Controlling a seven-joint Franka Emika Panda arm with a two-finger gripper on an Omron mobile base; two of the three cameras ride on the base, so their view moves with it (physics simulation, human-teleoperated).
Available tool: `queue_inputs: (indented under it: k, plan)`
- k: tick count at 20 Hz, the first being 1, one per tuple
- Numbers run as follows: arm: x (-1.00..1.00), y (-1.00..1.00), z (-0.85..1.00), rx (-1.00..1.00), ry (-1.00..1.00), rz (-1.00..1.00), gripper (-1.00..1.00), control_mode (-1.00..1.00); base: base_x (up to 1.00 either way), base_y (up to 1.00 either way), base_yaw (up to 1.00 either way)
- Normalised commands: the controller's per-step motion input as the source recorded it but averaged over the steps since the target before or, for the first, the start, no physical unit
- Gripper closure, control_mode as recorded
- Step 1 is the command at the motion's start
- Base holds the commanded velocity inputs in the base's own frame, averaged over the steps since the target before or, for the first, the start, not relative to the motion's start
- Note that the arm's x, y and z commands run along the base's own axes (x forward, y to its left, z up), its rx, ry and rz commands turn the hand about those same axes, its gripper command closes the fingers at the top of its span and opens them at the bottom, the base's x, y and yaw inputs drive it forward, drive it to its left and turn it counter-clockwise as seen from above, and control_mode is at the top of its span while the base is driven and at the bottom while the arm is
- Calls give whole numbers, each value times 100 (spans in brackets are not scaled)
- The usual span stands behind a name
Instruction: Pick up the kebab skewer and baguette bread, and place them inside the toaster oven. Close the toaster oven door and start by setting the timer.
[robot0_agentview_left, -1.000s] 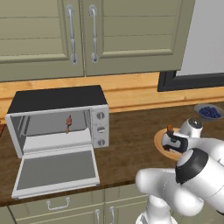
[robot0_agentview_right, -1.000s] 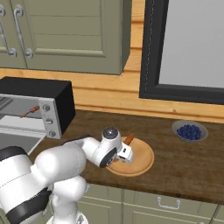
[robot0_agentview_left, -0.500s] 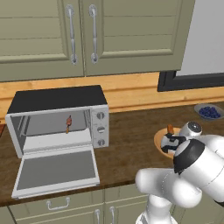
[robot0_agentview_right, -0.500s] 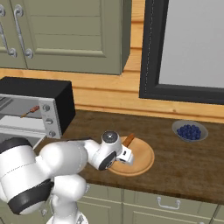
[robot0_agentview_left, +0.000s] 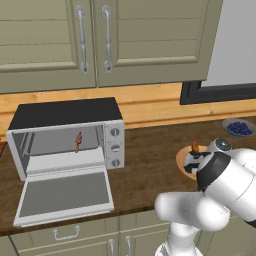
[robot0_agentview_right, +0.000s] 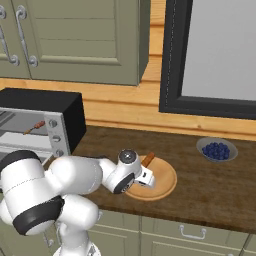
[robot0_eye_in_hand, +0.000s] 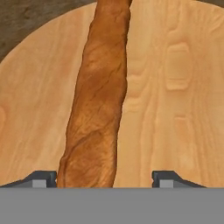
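Baguette bread (robot0_eye_in_hand: 98, 100) cut off at top and bottom of hand view, mostly hidden behind wrist in both base views. Fingertips (robot0_eye_in_hand: 43, 179) barely showing, contact with loaf unclear. Round board (robot0_agentview_right: 165, 181) partly covered by arm. Kebab skewer (robot0_agentview_left: 78, 141) too small for detail.

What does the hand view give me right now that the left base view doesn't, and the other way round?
Hand view alone: the end effector straddling the near end of the baguette, one fingertip close against the loaf, the other standing clear of it, not yet clamped. Left base view alone: the toaster oven with its door dropped open, the skewer already inside, and a bowl of blueberries further along the counter. Shared: the baguette lying on the round wooden board, partly hidden by the arm in the base view.
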Motion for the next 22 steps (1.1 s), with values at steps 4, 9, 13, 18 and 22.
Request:
queue_inputs:
  k: [4,9,13,18,22]
  plan:
    - [0,0,0,0,0,0,-100,-100,0,0,0]
    - [0,0,0,0,0,0,100,-100,0,0,0]
    - [0,0,0,0,0,0,100,-100,0,0,0]
    - [0,0,0,0,1,0,100,-100,0,0,0]
    - [-4,0,43,4,1,-4,100,-100,0,0,0]
